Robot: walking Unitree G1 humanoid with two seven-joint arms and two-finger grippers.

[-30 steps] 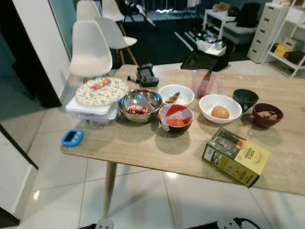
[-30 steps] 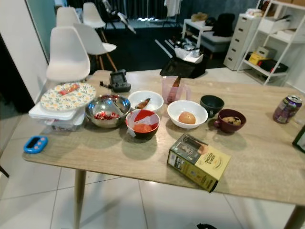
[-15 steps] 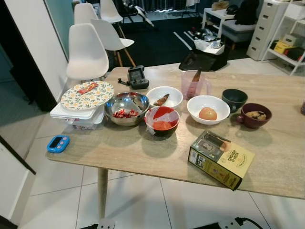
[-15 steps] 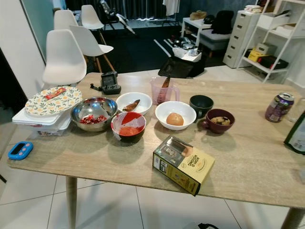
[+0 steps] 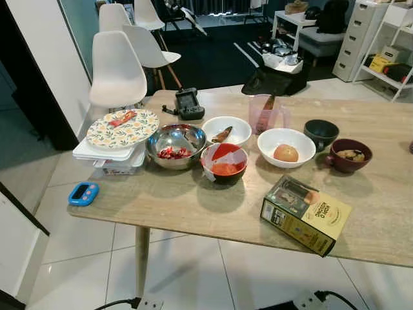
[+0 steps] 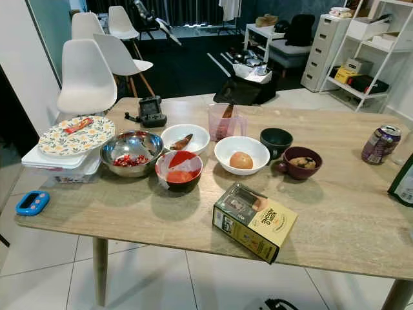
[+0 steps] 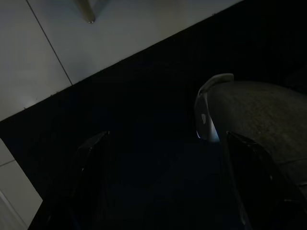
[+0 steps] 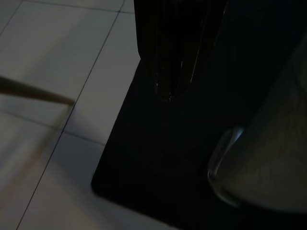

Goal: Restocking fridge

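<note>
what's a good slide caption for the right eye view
Wooden table laden with food bowls, a floral plate and a yellow box, awaiting restocking.

Food laid out on counter [image 6: 335,213], no pincer near it. Yellow box [image 6: 254,221] flat at near edge. Red bowl [image 6: 179,170], steel bowl [image 6: 131,151] and white bowl with orange item [image 6: 241,154] upright in a row behind. Purple can [image 6: 378,144] upright, far right.
</note>
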